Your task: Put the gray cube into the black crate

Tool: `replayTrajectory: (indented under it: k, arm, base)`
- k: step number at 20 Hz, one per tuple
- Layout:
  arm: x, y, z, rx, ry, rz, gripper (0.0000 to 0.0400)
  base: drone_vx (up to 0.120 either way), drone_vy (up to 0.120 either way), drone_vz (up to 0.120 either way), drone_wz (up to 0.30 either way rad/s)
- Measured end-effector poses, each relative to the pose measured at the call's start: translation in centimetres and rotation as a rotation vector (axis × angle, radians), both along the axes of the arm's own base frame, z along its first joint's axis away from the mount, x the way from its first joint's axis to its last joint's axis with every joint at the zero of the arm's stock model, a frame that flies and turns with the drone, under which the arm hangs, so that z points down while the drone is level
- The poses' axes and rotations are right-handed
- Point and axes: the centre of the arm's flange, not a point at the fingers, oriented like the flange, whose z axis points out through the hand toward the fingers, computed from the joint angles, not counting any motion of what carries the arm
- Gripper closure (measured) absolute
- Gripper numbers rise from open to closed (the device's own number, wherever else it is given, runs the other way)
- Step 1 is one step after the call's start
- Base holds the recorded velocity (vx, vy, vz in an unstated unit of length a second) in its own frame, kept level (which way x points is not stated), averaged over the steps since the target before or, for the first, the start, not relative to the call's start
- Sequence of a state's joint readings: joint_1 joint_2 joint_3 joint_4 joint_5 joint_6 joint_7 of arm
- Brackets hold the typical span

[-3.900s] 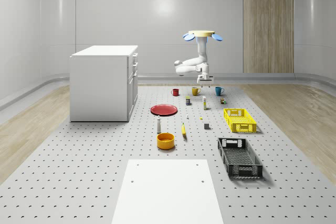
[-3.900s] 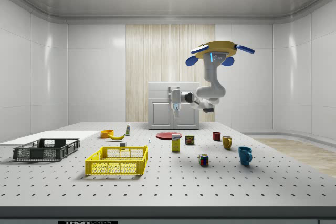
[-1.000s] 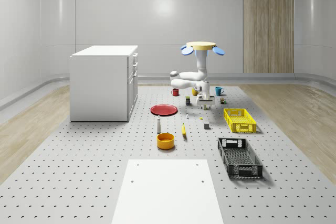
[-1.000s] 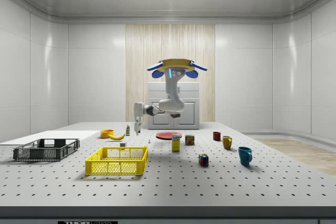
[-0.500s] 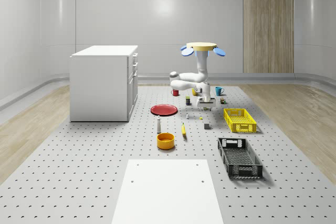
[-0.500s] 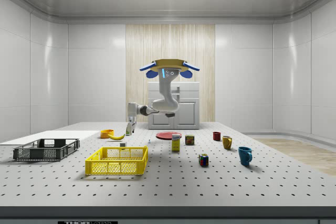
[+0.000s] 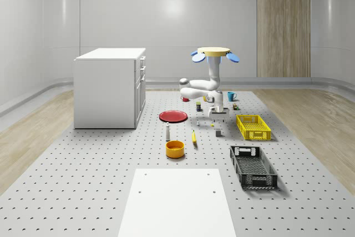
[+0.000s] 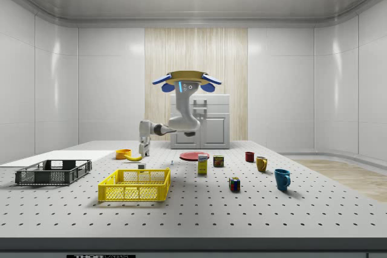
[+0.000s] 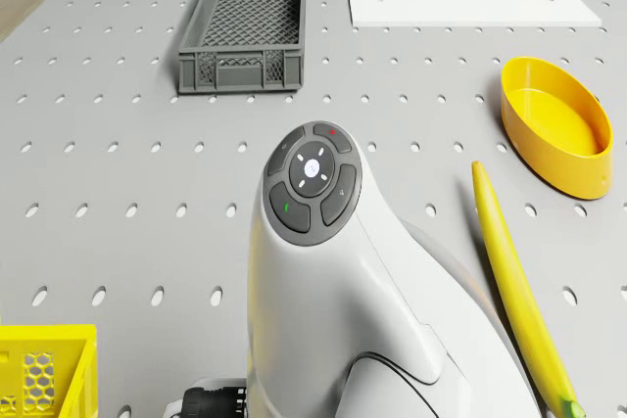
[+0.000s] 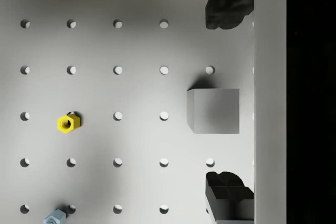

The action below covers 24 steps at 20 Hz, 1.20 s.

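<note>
Drone [image 7: 214, 52] hovers over the table; gripper [image 10: 228, 111] wide open, empty, poised above the gray cube [image 10: 214, 110] resting between its fingers. Black crate [image 7: 253, 166], cube's five o'clock in the whole-scene view. Nothing grasped yet.

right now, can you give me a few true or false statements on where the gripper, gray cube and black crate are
1. The gripper hangs above the gray cube with its fingers open on either side of it. True.
2. The gray cube already lies inside the black crate. False: it sits on the perforated table, apart from the crate.
3. The drone rests on the white cabinet. False: it hovers over the table, its arm reaching down toward the cube.
4. A yellow nut lies on the table near the cube. True.
5. The yellow crate holds the banana. False: the banana lies on the table beside the yellow bowl.
</note>
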State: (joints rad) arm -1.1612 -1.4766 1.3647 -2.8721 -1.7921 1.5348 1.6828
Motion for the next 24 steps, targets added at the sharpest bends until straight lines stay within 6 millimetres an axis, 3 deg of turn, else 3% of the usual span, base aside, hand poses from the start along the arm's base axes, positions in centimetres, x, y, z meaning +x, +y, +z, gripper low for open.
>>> replayTrajectory:
  k: [13,24]
  arm:
    - [0.0,0.8,4.2,0.0,0.0,0.0,0.0]
    - [1.9,1.7,5.9,0.0,0.0,0.0,0.0]
  base:
    - [0.0,0.0,0.0,0.0]
    - [0.0,0.0,0.0,0.0]
